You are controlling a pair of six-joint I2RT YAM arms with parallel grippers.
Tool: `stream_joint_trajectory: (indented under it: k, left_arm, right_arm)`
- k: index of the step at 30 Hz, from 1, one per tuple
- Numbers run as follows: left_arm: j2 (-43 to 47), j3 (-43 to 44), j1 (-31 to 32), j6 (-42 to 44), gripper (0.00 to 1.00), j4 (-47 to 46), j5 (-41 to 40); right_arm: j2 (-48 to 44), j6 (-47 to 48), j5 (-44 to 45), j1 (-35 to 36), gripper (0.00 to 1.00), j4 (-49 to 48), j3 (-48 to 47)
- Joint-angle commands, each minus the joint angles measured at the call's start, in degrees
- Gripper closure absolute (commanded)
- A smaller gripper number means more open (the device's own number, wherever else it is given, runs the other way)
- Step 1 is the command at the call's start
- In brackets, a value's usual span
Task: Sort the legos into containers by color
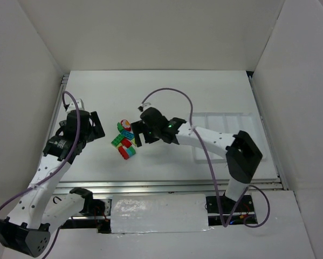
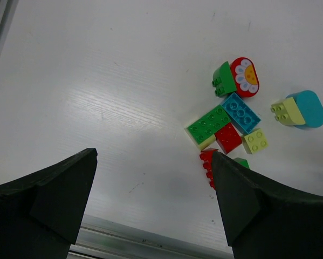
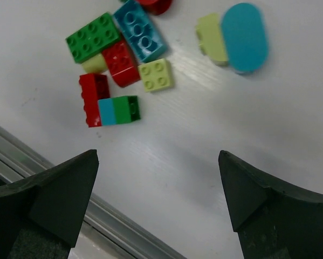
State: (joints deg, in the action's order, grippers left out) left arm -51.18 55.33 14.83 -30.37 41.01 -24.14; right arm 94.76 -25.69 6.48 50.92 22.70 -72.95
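- left gripper (image 1: 98, 128): jaws spread wide, nothing between them; hangs over the bare white table (image 1: 166, 91) just left of the brick pile; in its own wrist view one finger (image 2: 242, 199) hides part of a red brick (image 2: 207, 161)
- right gripper (image 1: 137, 135): jaws spread wide, gripping nothing; poised above the right side of the pile; in its wrist view both fingers stand clear of the bricks
- legos (image 1: 124, 141): one loose cluster on the table, centre-left, between the two grippers; every piece in view lies on the table surface
- cluster detail, right wrist view: green eight-stud brick (image 3: 93, 37) touching teal-blue eight-stud brick (image 3: 139, 29); red square brick (image 3: 121, 62) tucked against both; pale yellow-green four-stud brick (image 3: 156, 74) touching the red one; joined teal and green pair (image 3: 118, 109) butted against the partly hidden red brick seen from the left wrist
- outliers: pale yellow-green brick (image 3: 212, 38) joined to a teal oval piece (image 3: 245, 36), lying a little apart from the cluster; red round flower piece (image 2: 245, 77) joined to a small green brick (image 2: 224, 79), just beside the teal-blue brick
- containers (image 1: 226, 120): long compartments of one white tray at the table's right side, well apart from the pile; the right arm crosses over its near-left part
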Motion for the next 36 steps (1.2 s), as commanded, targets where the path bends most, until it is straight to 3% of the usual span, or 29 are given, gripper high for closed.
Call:
stream_joint_trajectory:
  k: [1, 4, 12, 22, 27, 30, 32, 36]
  left_arm:
    - [1.1, 1.4, 0.3, -2.3, 0.01, 0.8, -4.4]
    - [2.0, 1.4, 0.3, -2.7, 0.01, 0.9, -5.4]
    - [1.3, 1.3, 0.2, -1.4, 0.01, 0.3, -3.5]
    - [1.4, 1.2, 0.2, -1.0, 0.01, 0.0, -2.8]
    - [1.3, 1.2, 0.2, -0.8, 0.01, 0.0, -2.6]
    - [1.3, 1.2, 0.2, -0.8, 0.01, -0.1, -2.5]
    - [1.5, 1.2, 0.2, -0.8, 0.01, -0.1, -2.4]
    - [1.5, 1.2, 0.2, -0.9, 0.01, 0.0, -2.5]
  right_arm:
    - [7.3, 5.1, -0.3, 4.6, 0.0, -1.4, -7.9]
    - [14.4, 5.7, 0.9, 7.2, 0.0, -1.3, -12.6]
    - [20.2, 6.5, -2.1, 8.6, 0.0, -3.9, -16.5]
    - [28.4, 7.2, 4.5, 11.5, 0.01, -0.8, -22.2]
    - [28.5, 5.7, 8.1, 11.9, 0.05, -0.8, -20.9]
    - [28.1, 5.2, 8.7, 12.3, 0.12, -1.3, -19.6]
    - [27.8, 5.0, 8.8, 12.6, 0.23, -2.1, -18.1]
    - [28.3, 4.6, 7.9, 12.7, 0.23, -2.1, -17.2]
